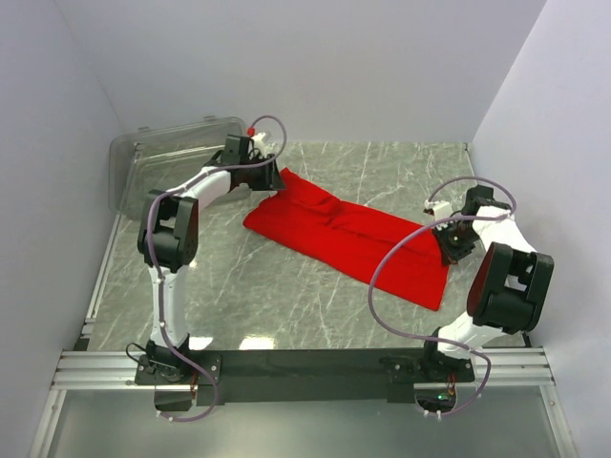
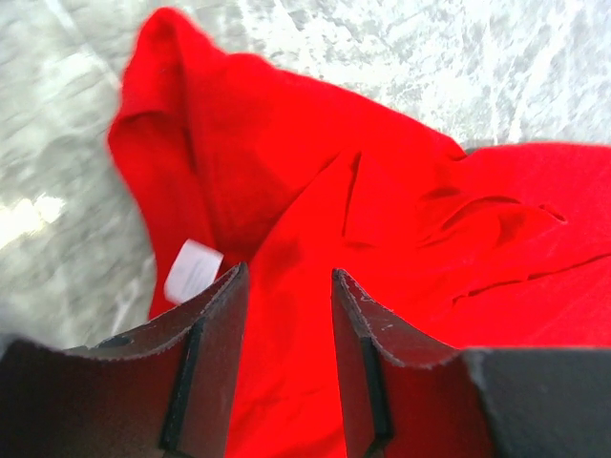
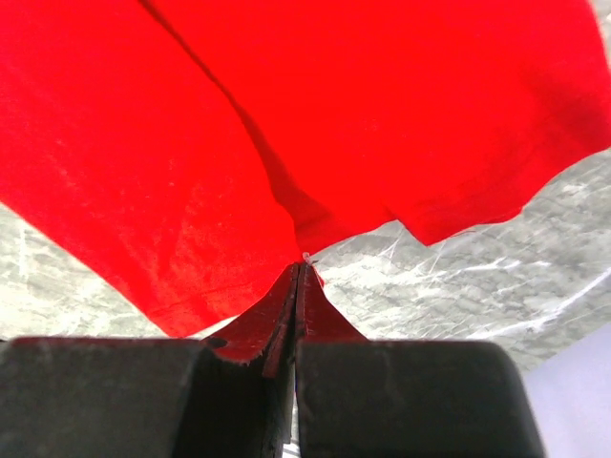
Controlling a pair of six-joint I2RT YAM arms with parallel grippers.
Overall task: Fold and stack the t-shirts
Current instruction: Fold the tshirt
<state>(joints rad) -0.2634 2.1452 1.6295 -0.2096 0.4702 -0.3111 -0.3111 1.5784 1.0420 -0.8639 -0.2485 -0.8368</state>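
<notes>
- Shirt [image 1: 348, 239] lies on the table [image 1: 286, 315] as a long red strip, running far-left to near-right between the two arms. It looks partly folded lengthwise and is rumpled at the far end.
- Right gripper [image 3: 301, 269] is clamped tight on the shirt's near-right edge. A thin lip of cloth is pinched at the tips, with fabric tenting away from it.
- Left gripper [image 2: 286, 281] is over the far-left end with its jaws apart. Red cloth shows in the gap below them; nothing is clearly pinched.
- Handling, my guess: light, soft and limp. It will sag and drape, won't keep a crease unaided, and will likely drag on the marbled top rather than slide clean.
- Where to grab: edges and corners, pinching through every layer. Collar end near the white label [image 2: 191, 270] for the left, hem corner for the right. A one-layer pinch would probably peel the fold open.
- Hard to make out:
  - Only one shirt is in view, though the task says stack.
  - Can't tell how many layers the right pinch holds.
  - Sleeves are tucked in or hidden.
  - The left wrist view is blurred, so fingertip contact is unclear.
  - Contents of the clear bin [image 1: 162, 162] at far left can't be read.
</notes>
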